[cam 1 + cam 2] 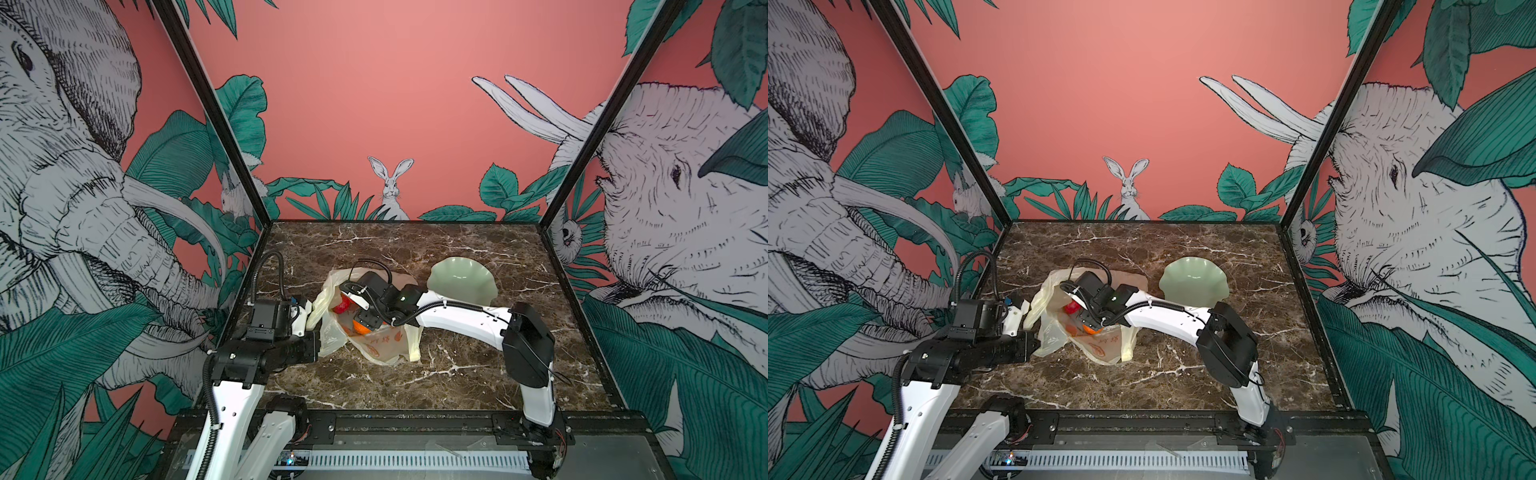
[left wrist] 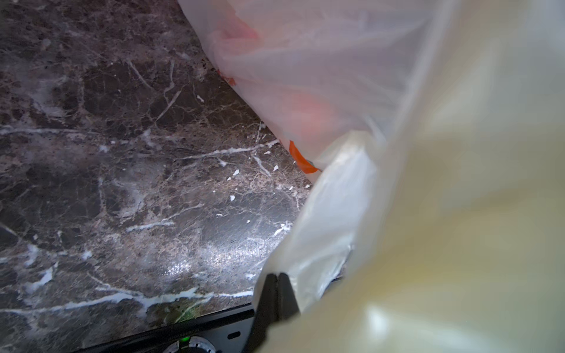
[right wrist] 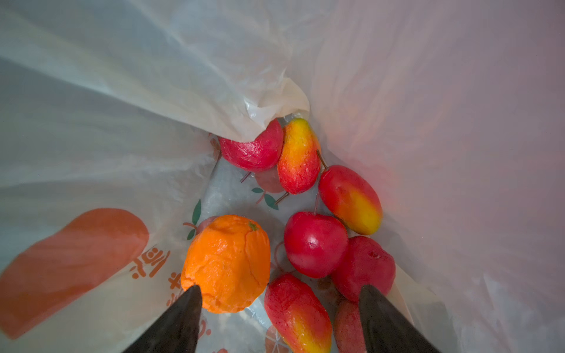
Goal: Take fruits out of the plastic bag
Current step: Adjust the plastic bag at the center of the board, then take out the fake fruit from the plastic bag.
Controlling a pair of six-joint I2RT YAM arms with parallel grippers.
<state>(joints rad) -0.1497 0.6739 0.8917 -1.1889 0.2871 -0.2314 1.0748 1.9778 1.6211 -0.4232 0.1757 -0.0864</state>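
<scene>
The thin, pale-yellow, crinkly plastic bag (image 1: 386, 349) lies on the brown marble desk (image 1: 457, 374) near its centre, with the bag's mouth at its 8 o'clock end. The pale green wavy-rimmed dish (image 1: 461, 278) sits near the bag, at its 2 o'clock. At the bag's 9 o'clock, the left end effector (image 1: 309, 316) is clamped on the rim. The right end effector (image 3: 279, 287) reaches in from 3 o'clock, jaws apart over the small glossy fruits (image 3: 315, 244). These all lie in the bag, with the round orange (image 3: 227, 262) just beside the others.

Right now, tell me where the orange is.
Inside the bag, seen in the right wrist view: the orange lies beside a round red fruit, near the left jaw.
</scene>
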